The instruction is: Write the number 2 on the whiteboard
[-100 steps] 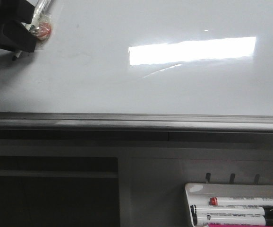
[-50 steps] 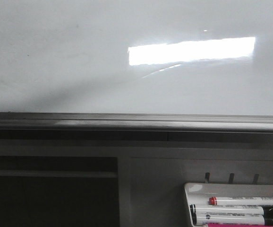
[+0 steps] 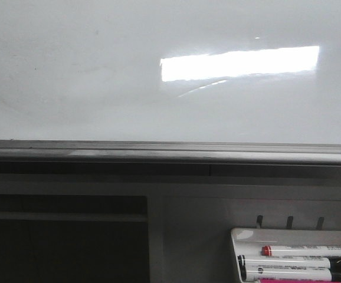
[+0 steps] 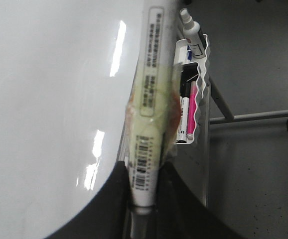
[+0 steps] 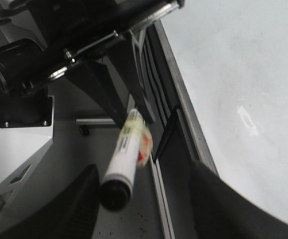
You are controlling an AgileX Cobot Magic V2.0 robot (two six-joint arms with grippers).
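Observation:
The whiteboard (image 3: 99,88) fills the upper part of the front view, and no number 2 shows on what I see of it. No gripper appears in that view. My left gripper (image 4: 146,172) is shut on a white marker (image 4: 151,99) wrapped in yellowish tape, held beside the whiteboard (image 4: 44,99) edge. In the right wrist view the same marker (image 5: 126,149) hangs from the left gripper (image 5: 134,118), its black end toward the camera. My right gripper (image 5: 144,186) is open, with the marker's black end close to one finger and off the whiteboard (image 5: 243,74).
A grey metal edge strip (image 3: 170,152) runs under the board. A small white pen tray (image 3: 236,236) with several markers hangs at the lower right, also seen as the tray (image 4: 206,74) in the left wrist view. Floor and stand legs (image 4: 253,117) lie beyond.
Two seconds ago my left gripper held the marker at the board's upper left in the front view. It has left that view, and its shadow on the board has faded.

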